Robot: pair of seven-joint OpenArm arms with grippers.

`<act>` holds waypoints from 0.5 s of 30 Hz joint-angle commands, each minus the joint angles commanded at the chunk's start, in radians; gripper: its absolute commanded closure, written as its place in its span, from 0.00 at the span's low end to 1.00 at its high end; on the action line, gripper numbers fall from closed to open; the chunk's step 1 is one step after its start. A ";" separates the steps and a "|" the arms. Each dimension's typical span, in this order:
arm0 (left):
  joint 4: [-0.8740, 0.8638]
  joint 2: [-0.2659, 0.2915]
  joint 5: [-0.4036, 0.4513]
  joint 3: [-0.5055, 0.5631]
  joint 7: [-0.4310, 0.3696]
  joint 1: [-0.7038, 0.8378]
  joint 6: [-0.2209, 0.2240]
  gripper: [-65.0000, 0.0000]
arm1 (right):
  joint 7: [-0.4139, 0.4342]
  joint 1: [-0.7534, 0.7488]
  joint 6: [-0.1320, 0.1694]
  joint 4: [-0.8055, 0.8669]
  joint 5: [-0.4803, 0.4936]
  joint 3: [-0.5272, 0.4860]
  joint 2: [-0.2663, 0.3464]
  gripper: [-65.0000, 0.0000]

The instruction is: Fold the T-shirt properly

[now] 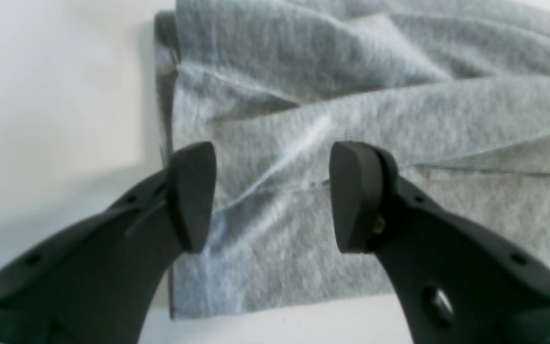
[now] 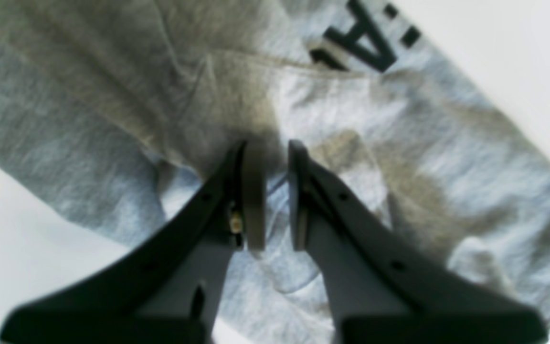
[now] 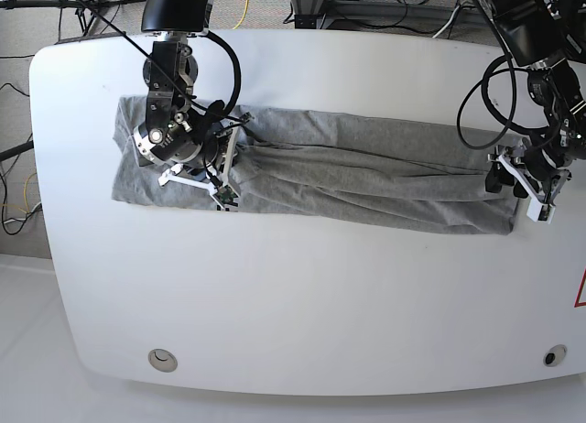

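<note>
The grey T-shirt (image 3: 366, 171) lies as a long folded band across the white table (image 3: 302, 295). My left gripper (image 1: 273, 196) hovers open over the band's end corner, a wide gap between its black fingers (image 1: 191, 196), grey cloth (image 1: 351, 95) beneath; in the base view it is at the right end (image 3: 513, 180). My right gripper (image 2: 276, 196) has its jaws almost together, pinching rumpled cloth (image 2: 112, 95) whose folds gather at its tips. Black lettering (image 2: 365, 43) shows beyond it. In the base view this gripper (image 3: 224, 167) sits on the shirt's left part.
The table reaches past both shirt ends. Cables (image 3: 485, 84) hang by the arm on the base view's right. Two round fittings (image 3: 163, 357) sit near the front edge.
</note>
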 joint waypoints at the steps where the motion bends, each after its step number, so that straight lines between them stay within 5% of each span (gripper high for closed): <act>1: 0.002 0.000 0.001 0.000 0.000 0.000 0.000 0.46 | 0.014 -0.001 0.000 -0.006 -0.003 -0.001 0.000 0.88; 5: 0.046 0.003 0.008 -0.008 0.008 0.005 0.000 0.45 | 0.083 0.011 0.000 -0.075 -0.011 -0.005 0.000 0.89; 15: 0.161 0.011 0.030 -0.065 0.014 0.040 0.000 0.45 | 0.078 0.031 0.000 -0.154 0.008 -0.008 -0.009 0.93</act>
